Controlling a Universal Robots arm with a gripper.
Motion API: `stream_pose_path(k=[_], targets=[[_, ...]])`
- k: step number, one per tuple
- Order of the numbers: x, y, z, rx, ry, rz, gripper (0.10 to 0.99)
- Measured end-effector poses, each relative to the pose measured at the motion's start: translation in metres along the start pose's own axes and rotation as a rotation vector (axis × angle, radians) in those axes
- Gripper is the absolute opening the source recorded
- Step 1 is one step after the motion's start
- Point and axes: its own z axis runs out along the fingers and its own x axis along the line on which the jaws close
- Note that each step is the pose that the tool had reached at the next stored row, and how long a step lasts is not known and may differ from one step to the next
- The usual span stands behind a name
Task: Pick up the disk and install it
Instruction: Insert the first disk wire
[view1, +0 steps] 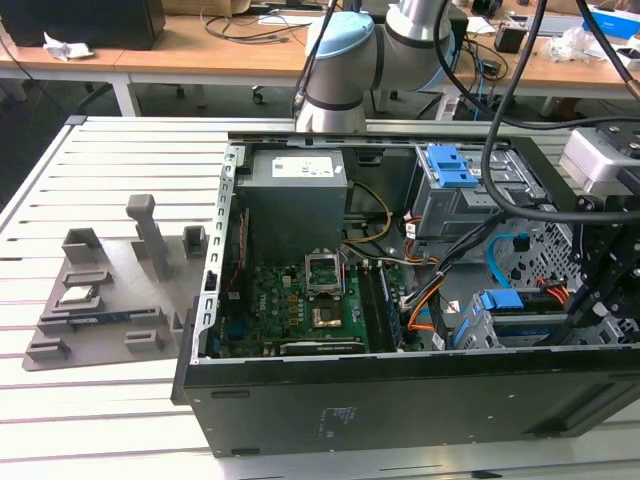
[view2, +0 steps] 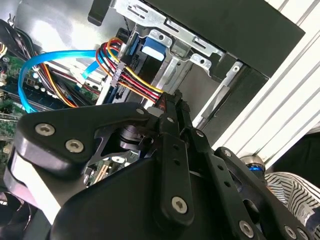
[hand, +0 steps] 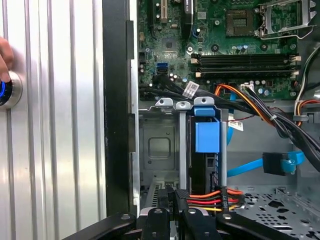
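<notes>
— Where's the disk?
— Standing in the cage, just ahead of the tool, whose fingers are nearly closed, probably on something.
— Handling?
— Probably stiff, dense, shock-sensitive; grip its blue frame's edges.

Bright, even daylight; soft shadows.

The disk is standing on edge inside the grey drive cage, sitting in the slot beside an empty bay; its blue plastic carrier frame is facing the first wrist view, with the dark edge of the drive body showing below it; in the exterior view the disk is lying at the near right corner of the open computer case, its blue frame showing above the cage wall.
</notes>
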Motion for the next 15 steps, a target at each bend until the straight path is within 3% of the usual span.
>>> stream_pose_path(k=[3,7,12,15], targets=[[-0.0017,0.0001,-0.0032,0.0,-0.0019,0.0,0.165],[-0.0088,0.0001,-0.003,0.0,-0.0213,0.0,0.165],[-0.026,-0.0004,-0.0004,-0.001,-0.0215,0.0,0.165],[-0.03,-0.0008,0.0014,-0.001,-0.0216,0.0,0.165]])
